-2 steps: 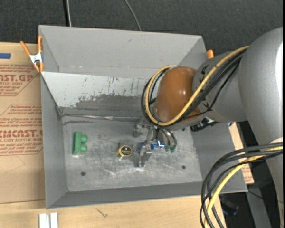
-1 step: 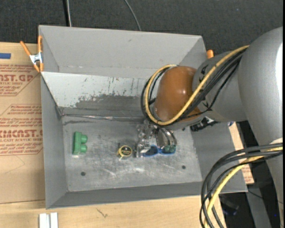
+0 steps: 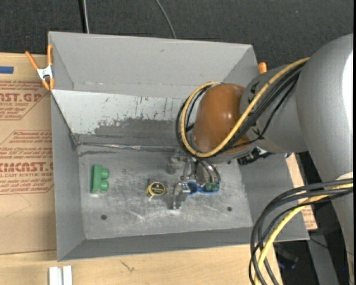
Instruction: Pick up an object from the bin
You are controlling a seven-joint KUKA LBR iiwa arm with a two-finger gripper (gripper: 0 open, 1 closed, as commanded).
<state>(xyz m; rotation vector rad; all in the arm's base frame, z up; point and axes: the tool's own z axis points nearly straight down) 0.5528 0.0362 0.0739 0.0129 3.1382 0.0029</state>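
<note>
My gripper (image 3: 179, 196) reaches down onto the bin floor at centre right, below the orange wrist cover. A small blue and green object (image 3: 203, 187) lies right against the gripper's right side. A little round yellow and black object (image 3: 156, 189) rests on the floor just left of the gripper, apart from it. A green toy brick (image 3: 99, 179) lies far to the left, near the left wall.
The arm with its yellow and black cables comes in from the right and covers the bin's right side. Scratched grey floor lies between the green brick and the round object.
</note>
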